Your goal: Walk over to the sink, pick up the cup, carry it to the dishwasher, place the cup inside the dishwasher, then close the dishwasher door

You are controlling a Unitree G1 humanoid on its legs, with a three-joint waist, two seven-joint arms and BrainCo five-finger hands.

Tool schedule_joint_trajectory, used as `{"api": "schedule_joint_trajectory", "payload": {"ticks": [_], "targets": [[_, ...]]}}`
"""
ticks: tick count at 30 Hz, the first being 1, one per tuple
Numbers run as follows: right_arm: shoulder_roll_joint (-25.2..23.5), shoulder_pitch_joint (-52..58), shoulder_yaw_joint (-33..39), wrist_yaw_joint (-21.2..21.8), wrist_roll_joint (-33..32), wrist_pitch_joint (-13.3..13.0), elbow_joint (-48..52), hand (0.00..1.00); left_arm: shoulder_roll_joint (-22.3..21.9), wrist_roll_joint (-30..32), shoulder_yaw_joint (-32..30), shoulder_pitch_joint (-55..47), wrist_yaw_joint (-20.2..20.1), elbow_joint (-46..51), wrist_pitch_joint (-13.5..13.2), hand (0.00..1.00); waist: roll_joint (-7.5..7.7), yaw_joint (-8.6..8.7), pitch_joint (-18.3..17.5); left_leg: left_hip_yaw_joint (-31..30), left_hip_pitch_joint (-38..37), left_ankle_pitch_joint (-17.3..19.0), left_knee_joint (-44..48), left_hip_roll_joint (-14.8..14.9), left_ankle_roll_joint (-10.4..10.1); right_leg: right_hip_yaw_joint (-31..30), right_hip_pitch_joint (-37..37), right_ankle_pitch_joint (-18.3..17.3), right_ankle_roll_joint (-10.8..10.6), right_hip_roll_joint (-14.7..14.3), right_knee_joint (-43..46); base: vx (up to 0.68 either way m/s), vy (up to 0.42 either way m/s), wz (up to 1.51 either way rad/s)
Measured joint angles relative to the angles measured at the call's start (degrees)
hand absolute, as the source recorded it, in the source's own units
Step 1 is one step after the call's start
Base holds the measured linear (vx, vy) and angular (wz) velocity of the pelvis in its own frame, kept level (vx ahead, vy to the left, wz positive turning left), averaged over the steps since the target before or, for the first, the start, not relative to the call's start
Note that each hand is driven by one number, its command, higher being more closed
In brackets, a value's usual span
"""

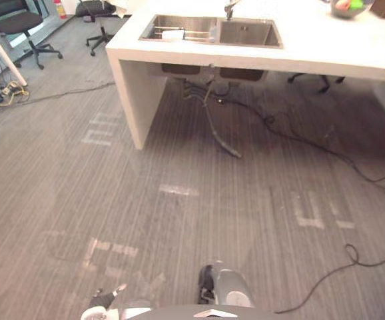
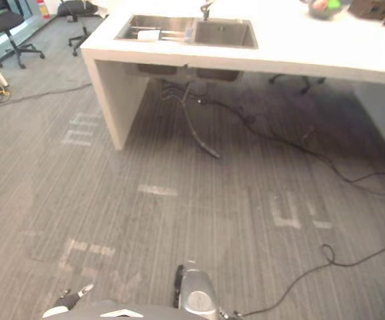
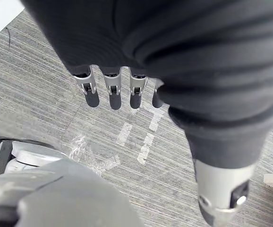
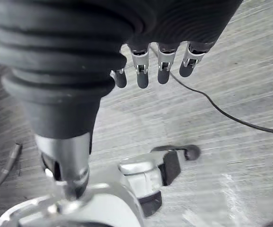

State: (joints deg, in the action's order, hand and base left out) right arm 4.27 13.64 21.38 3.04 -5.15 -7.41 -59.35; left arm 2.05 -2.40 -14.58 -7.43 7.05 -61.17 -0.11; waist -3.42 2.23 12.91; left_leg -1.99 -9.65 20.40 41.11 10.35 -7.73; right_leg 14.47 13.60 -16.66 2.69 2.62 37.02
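Observation:
A steel double sink (image 1: pixel 211 31) is set into the white counter (image 1: pixel 326 47) ahead of me, across a stretch of grey carpet. In its left basin a pale object (image 1: pixel 172 34) lies on a wire rack; it may be the cup, though it is too small to tell. My left hand (image 3: pixel 113 90) hangs over the carpet with straight fingers and holds nothing. My right hand (image 4: pixel 164 66) also hangs over the floor, its fingers straight and empty. Both hands are far from the sink.
The counter's white side panel (image 1: pixel 136 93) stands at its left end. A grey drain hose (image 1: pixel 219 133) and black cables (image 1: pixel 312 150) trail on the carpet under and right of the sink. Office chairs (image 1: pixel 22 27) stand far left. A bowl (image 1: pixel 349 7) sits on the counter.

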Motion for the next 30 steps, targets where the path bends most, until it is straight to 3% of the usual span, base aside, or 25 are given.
{"api": "schedule_joint_trajectory", "payload": {"ticks": [1, 2, 3, 4, 5, 7, 9, 11, 12, 14, 15, 16, 17, 18, 21, 22, 23, 24, 25, 26, 27, 28, 30], "targets": [[0.1, 0.3, 0.2, 0.2, 0.0, -0.3, 0.0, 0.0, -0.5, 0.0, -1.3, -0.2, 0.0, 0.0, 0.0, 0.0, -0.45, 0.25, -0.3, 0.3, 0.7, -2.4, 2.8, -0.2, 0.4, 0.6, -0.9, -0.8, 0.4, -0.6, -0.2, 0.41, -0.209, 0.23], [0.2, 0.4, 0.1, 0.2, 0.1, -0.7, -0.2, 0.0, -0.9, 0.0, -3.1, -0.1, 0.0, 0.1, 0.0, 0.0, -0.61, 0.61, -0.8, 0.2, 2.5, -7.7, 7.6, 0.8, 0.1, 1.4, -3.0, -1.9, 0.7, -1.7, -0.9, 0.37, -0.224, 0.11], [0.5, 0.2, -0.5, 0.6, 0.1, -1.2, -0.2, 0.0, -1.2, -0.2, -3.7, -0.5, 0.0, 0.1, 0.0, 0.0, -0.27, 0.32, -1.0, 0.7, 6.2, -16.3, 14.9, 2.9, -0.4, 1.2, -6.0, -2.1, 1.0, -3.4, -3.9, 0.36, -0.216, 0.03], [0.6, 0.2, -0.8, 0.9, 0.0, -1.4, -0.2, 0.0, -1.2, -0.3, -4.0, -0.7, 0.0, 0.2, 0.0, 0.0, -0.58, 0.1, -1.3, 1.3, 8.8, -16.9, 19.6, 4.2, 0.3, 1.2, -7.7, -1.8, 1.4, -4.5, -5.8, 0.35, -0.177, -0.2], [0.9, -0.3, -1.0, 1.6, -0.5, -1.7, -0.5, 0.0, -1.1, -0.9, -4.3, -0.9, 0.1, 0.4, -0.1, 0.0, -0.3, -0.36, -1.4, 3.4, 13.1, -14.4, 27.7, 5.6, 2.5, 0.6, -11.6, -1.2, 2.3, -6.0, -10.0, 0.37, -0.125, -0.24], [0.9, -1.4, -1.3, 1.9, -2.1, -2.3, -2.0, 0.0, -0.8, -1.7, -4.8, -1.7, 0.3, 1.4, -0.5, 0.0, 1.05, -0.9, -1.8, 6.1, 18.3, -10.5, 29.9, 4.6, 2.6, -0.4, -17.9, 1.1, 2.5, -6.7, -17.6, 0.38, -0.094, -0.27], [1.0, -3.8, -2.2, 2.1, -3.7, -2.6, -3.5, 0.0, -1.0, -2.2, -5.0, -2.2, 0.4, 2.5, -2.9, 0.0, 1.99, -2.19, -1.7, 12.1, 23.1, -5.7, 17.7, 2.2, 3.4, -2.5, -24.0, 4.3, 1.5, -6.7, -25.6, 0.4, -0.042, -0.49], [1.0, -5.5, -2.0, 2.2, -3.8, -2.9, -4.6, 0.0, -0.8, -2.7, -4.9, -2.1, 0.3, 2.5, -3.9, 0.0, 2.56, -2.59, -1.3, 16.0, 23.8, -4.7, 3.8, -0.3, 3.7, -3.8, -26.3, 4.5, 0.8, -5.6, -28.1, 0.37, 0.048, -0.54], [0.8, -6.6, -1.5, 2.8, -3.6, -3.6, -4.6, 0.0, -0.7, -3.8, -4.5, -2.1, 0.4, 2.4, -4.8, 0.0, 2.81, -2.83, -1.2, 17.3, 23.3, -8.3, -12.3, -3.7, 4.4, -4.6, -27.9, 3.8, -0.6, -3.8, -29.2, 0.47, 0.145, -0.6], [0.7, -7.4, -0.8, 3.2, -3.5, -4.2, -4.5, 0.0, -0.7, -5.4, -3.2, -2.0, 1.0, 1.8, -5.5, 0.0, 2.38, -3.18, -1.3, 16.8, 22.0, -14.2, -26.5, -5.3, 4.3, -5.0, -29.9, 2.8, -2.1, -2.7, -30.7, 0.43, 0.179, -0.46], [0.7, -7.3, -0.9, 3.2, -3.5, -4.7, -4.5, 0.0, -0.6, -7.0, -2.6, -2.0, 1.5, 1.3, -6.0, 0.0, 2.1, -3.3, -1.1, 16.3, 21.5, -19.3, -31.2, -5.2, 4.2, -5.9, -32.0, 1.6, -3.3, -2.0, -31.7, 0.41, 0.239, -0.29], [0.7, -7.2, -1.1, 3.1, -3.5, -4.8, -4.5, 0.0, -0.6, -8.2, -2.2, -2.1, 1.7, 0.7, -6.6, 0.0, 2.38, -3.8, -1.3, 17.2, 21.1, -24.3, -30.9, -6.3, 6.1, -6.1, -33.4, 0.0, -4.4, -0.6, -31.8, 0.5, 0.293, -0.19], [0.3, -7.3, -1.4, 2.8, -3.5, -4.7, -4.6, 0.0, 0.1, -8.8, -0.9, -1.6, 2.1, 0.5, -7.3, 0.0, 2.75, -3.78, -1.4, 17.8, 21.6, -24.6, -29.3, -7.4, 7.9, -6.0, -33.6, -1.0, -5.0, 0.6, -31.5, 0.52, 0.281, 0.03], [0.3, -7.5, -2.3, 2.4, -3.5, -4.6, -4.6, 0.0, 0.8, -8.8, 0.6, -0.1, 2.8, 0.2, -7.9, 0.0, 3.56, -3.49, -1.0, 17.9, 23.0, -22.5, -26.2, -8.3, 10.6, -5.9, -33.1, -1.0, -5.0, 1.8, -29.9, 0.42, 0.221, 0.11], [-0.3, -7.7, -1.8, 1.6, -3.5, -3.5, -4.7, 0.0, 2.6, -8.7, 3.8, 2.0, 3.3, -0.4, -8.7, 0.0, 4.34, -3.64, -0.9, 17.7, 24.3, -16.2, -19.8, -9.7, 11.9, -6.1, -30.2, -1.5, -6.0, 4.3, -19.9, 0.39, 0.211, 0.19], [-0.8, -7.1, -0.3, 1.6, -3.5, -3.3, -5.0, 0.0, 3.0, -8.5, 4.2, 2.3, 4.0, -0.3, -9.3, 0.0, 5.5, -3.67, -1.5, 17.8, 22.6, -12.6, -18.0, -11.4, 13.1, -6.1, -26.9, -1.6, -10.2, 6.9, -8.0, 0.42, 0.216, 0.18], [-1.0, -7.1, -0.1, 1.6, -3.5, -3.2, -5.1, 0.0, 3.2, -8.4, 4.5, 2.4, 4.1, -0.3, -9.4, 0.0, 5.8, -3.61, -1.6, 17.8, 22.1, -11.9, -17.8, -11.9, 13.5, -6.2, -25.9, -1.0, -10.8, 7.6, -5.2, 0.51, 0.237, 0.16], [-1.5, -6.9, 1.0, 1.6, -3.6, -2.6, -5.2, 0.0, 4.0, -8.0, 6.2, 2.8, 4.6, -0.1, -9.8, 0.0, 6.67, -3.51, -2.0, 17.8, 19.8, -9.8, -17.4, -13.3, 14.0, -7.7, -21.0, 4.0, -11.3, 10.0, 7.5, 0.26, 0.114, 0.06], [-1.6, -7.0, 1.4, 1.6, -3.6, -2.3, -5.2, 0.0, 4.2, -7.7, 6.7, 3.1, 4.9, 0.1, -9.9, 0.0, 6.89, -3.49, -1.9, 17.7, 18.2, -8.9, -17.5, -13.8, 14.2, -8.4, -18.4, 8.3, -10.8, 11.2, 13.8, 0.49, 0.215, 0.01], [-1.6, -6.9, 1.5, 1.7, -4.0, -2.3, -5.3, 0.0, 4.5, -7.3, 8.2, 3.5, 5.5, 1.7, -10.1, 0.0, 7.07, -3.38, -1.3, 17.7, 14.3, -7.8, -18.7, -15.0, 13.9, -8.2, -12.9, 11.1, -9.2, 14.1, 26.8, 0.37, 0.148, -0.03], [-1.6, -6.6, 1.7, 1.9, -4.9, -2.6, -5.0, 0.0, 3.9, -6.1, 9.1, 3.4, 6.3, 4.6, -10.7, 0.0, 6.67, -2.83, -1.1, 17.3, 10.4, -6.9, -20.1, -15.4, 13.6, -7.4, -8.1, 9.5, -6.9, 15.5, 35.4, 0.37, 0.148, -0.02], [-1.6, -6.4, 1.6, 1.9, -5.1, -3.0, -4.6, 0.0, 3.6, -5.6, 9.7, 3.4, 7.0, 6.2, -11.3, 0.0, 6.42, -2.43, -1.1, 17.0, 8.8, -6.5, -21.0, -15.4, 13.4, -7.1, -5.7, 8.7, -6.3, 15.3, 37.6, 0.32, 0.099, 0.16], [-1.6, -6.2, 1.4, 1.9, -6.3, -4.8, -4.5, 0.0, 2.7, -4.4, 11.6, 5.8, 9.1, 13.3, -12.6, 0.0, 6.29, -0.52, -1.3, 15.5, 4.5, -5.9, -23.8, -15.2, 13.0, -4.8, 2.5, 5.9, -5.4, 14.7, 34.7, 0.35, 0.063, 0.35]]}}
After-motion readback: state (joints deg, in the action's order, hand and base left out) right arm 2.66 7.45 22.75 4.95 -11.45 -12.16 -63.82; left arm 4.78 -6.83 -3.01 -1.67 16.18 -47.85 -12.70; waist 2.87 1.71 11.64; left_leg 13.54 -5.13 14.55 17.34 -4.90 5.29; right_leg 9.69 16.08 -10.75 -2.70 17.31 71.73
